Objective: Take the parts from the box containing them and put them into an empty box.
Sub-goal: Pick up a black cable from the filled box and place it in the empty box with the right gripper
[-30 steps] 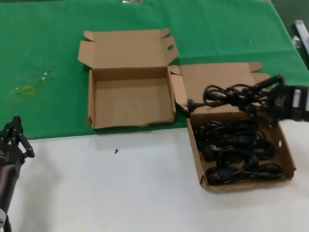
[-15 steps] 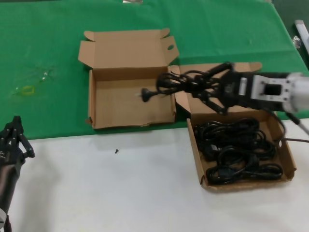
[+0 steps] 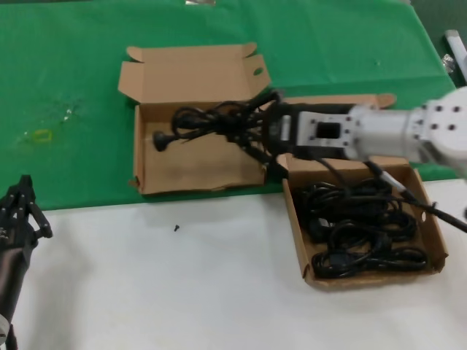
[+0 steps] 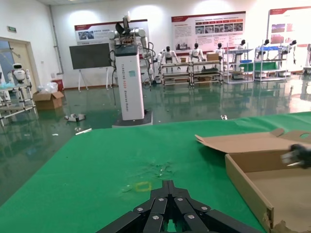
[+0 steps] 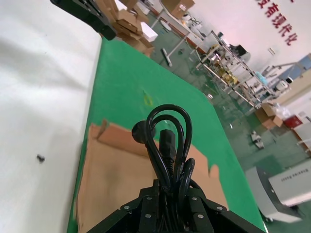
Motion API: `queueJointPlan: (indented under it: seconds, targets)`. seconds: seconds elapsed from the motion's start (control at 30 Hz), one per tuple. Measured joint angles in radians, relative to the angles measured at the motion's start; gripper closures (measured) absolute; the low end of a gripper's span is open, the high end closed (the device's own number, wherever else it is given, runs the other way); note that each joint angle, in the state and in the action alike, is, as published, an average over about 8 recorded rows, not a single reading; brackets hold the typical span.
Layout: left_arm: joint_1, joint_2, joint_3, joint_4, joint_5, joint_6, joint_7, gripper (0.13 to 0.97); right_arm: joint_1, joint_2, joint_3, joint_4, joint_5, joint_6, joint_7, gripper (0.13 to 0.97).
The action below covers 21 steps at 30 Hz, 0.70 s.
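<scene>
Head view: the right gripper [image 3: 252, 131] is reaching across from the right and clenching a black coiled cord bundle [image 3: 208, 124], which is hanging in the air over the open empty box [image 3: 197, 182] on the green cloth [image 3: 73, 73], its plug end pointing toward that box's left wall. Just beside it on the right, the box containing the parts [image 3: 436, 240] is sitting on the white tabletop [image 3: 182, 292] with the remaining cords [image 3: 361, 226] lying coiled on its floor. The left gripper [image 3: 18, 208] is idling at the lower left edge, well apart from both boxes. A small dark speck [image 3: 176, 228] is lying on the white surface in front of the empty box. Left wrist view: the left gripper [image 4: 167, 204] is hovering over the green cloth with its fingers drawn together on nothing, and a corner of the empty box [image 4: 252, 189] is showing off to one side. Right wrist view: the right gripper [image 5: 167, 206] is gripping the cord bundle [image 5: 167, 141], whose loops are standing out past the fingers above the cardboard floor of the empty box [image 5: 112, 170].
</scene>
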State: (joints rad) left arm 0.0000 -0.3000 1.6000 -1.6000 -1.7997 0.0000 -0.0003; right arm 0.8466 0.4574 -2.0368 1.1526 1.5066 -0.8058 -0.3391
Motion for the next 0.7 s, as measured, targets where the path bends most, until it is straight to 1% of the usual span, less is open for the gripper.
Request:
queueJointPlan:
  seconds: [0.27, 0.7]
  targets:
    - [0.000, 0.000, 0.000, 0.000, 0.000, 0.000, 0.000, 0.954, 0.079, -0.122, -0.028, -0.186, -0.014, 0.032, -0.098, 0.874]
    - [0.000, 0.000, 0.000, 0.000, 0.000, 0.000, 0.000, 0.954, 0.206, -0.276, 0.005, -0.575, 0.025, 0.064, -0.369, 0.874]
